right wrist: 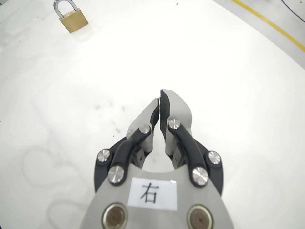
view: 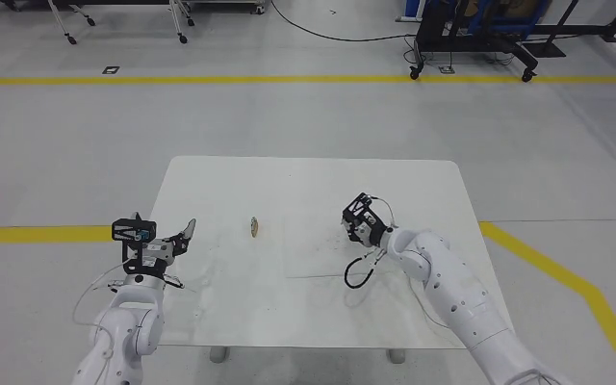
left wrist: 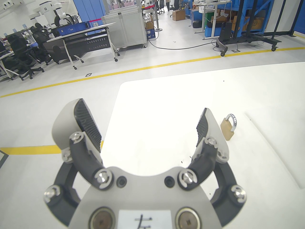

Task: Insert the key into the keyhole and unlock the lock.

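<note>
A small brass padlock (view: 253, 226) with a silver shackle stands on the white table (view: 318, 188), left of centre. It also appears in the left wrist view as the padlock (left wrist: 228, 127) and in the right wrist view as the padlock (right wrist: 71, 17), its shackle closed. My left gripper (view: 181, 250) hovers at the table's left edge, open and holding nothing (left wrist: 143, 110), with the padlock a short way beyond it. My right gripper (view: 352, 216) sits right of centre, pointing toward the padlock. It is shut (right wrist: 159, 99), and a thin silver sliver of the key (right wrist: 158, 100) shows between its pads.
A yellow floor line (view: 289, 79) runs behind the table and another passes its sides. Carts and racks (view: 481, 38) stand far back in the room. A black cable loop (view: 358, 272) hangs by the right arm's wrist.
</note>
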`<action>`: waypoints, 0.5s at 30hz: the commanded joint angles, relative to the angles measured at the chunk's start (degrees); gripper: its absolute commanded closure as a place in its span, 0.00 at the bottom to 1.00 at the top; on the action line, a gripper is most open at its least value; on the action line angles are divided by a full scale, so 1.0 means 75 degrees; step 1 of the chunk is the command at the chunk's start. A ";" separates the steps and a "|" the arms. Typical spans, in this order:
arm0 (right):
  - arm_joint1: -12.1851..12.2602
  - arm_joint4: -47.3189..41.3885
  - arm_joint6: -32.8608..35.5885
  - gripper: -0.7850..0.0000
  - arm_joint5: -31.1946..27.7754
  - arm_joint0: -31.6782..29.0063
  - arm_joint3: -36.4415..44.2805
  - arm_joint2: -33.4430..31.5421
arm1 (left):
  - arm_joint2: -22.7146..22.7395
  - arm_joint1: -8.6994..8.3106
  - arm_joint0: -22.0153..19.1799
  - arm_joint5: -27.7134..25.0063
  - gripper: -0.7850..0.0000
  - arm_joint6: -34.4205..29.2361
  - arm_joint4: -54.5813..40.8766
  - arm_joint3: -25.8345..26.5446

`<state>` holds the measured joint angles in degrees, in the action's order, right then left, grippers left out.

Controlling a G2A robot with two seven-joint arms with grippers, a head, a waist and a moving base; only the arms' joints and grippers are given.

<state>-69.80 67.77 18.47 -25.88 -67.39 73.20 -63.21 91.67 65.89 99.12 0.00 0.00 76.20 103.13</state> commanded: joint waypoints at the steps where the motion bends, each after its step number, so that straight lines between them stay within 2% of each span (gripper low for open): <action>1: 0.0058 -0.0014 -0.0098 1.00 -0.0048 -0.0202 0.0251 -0.0201 | 0.0000 0.0000 0.0000 0.0000 0.00 0.0000 0.0000 0.0000; 7: 0.0190 -0.0883 -0.0766 1.00 -0.0687 -0.0788 0.0842 -0.0830 | 0.0000 0.0000 0.0000 0.0000 0.00 0.0000 0.0000 0.0000; 13: 0.0260 -0.3162 -0.0978 1.00 -0.2280 -0.1119 0.0595 -0.1269 | 0.0000 0.0000 0.0000 0.0000 0.00 0.0000 0.0000 0.0000; 15: 0.0260 -0.3162 -0.0978 1.00 -0.2280 -0.1119 0.0595 -0.1269 | 0.0000 0.0000 0.0000 0.0000 0.00 0.0000 0.0000 0.0000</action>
<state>-67.85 41.99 11.13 -43.80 -75.82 77.62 -72.78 91.67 65.89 99.12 0.00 0.00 76.20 103.13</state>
